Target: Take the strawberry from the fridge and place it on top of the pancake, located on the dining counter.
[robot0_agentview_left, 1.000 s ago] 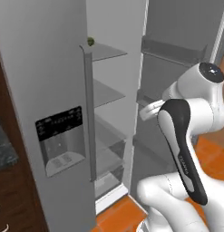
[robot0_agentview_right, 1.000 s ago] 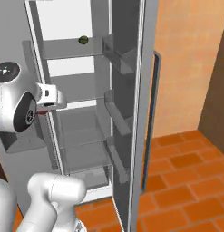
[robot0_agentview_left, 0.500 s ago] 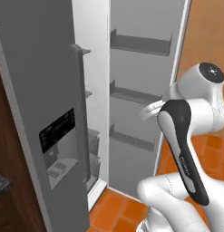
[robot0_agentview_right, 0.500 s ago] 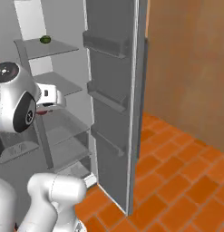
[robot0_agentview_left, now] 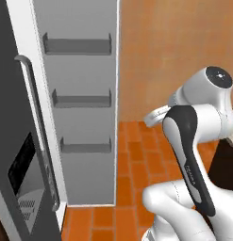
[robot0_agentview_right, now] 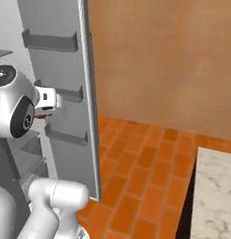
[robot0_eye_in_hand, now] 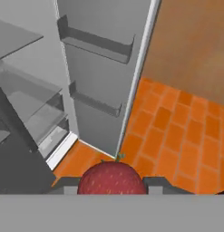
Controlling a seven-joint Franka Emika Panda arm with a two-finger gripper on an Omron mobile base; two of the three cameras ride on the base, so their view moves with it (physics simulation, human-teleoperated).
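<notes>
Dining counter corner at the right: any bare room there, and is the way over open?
The dining counter corner in view is bare marble. Open tile floor lies between it and the fridge door. The gripper grips the strawberry. The door's side, with its shelves, is tighter.

Small, perhaps unreadable lettering on arm point(robot0_agentview_left: 192, 172).
</notes>
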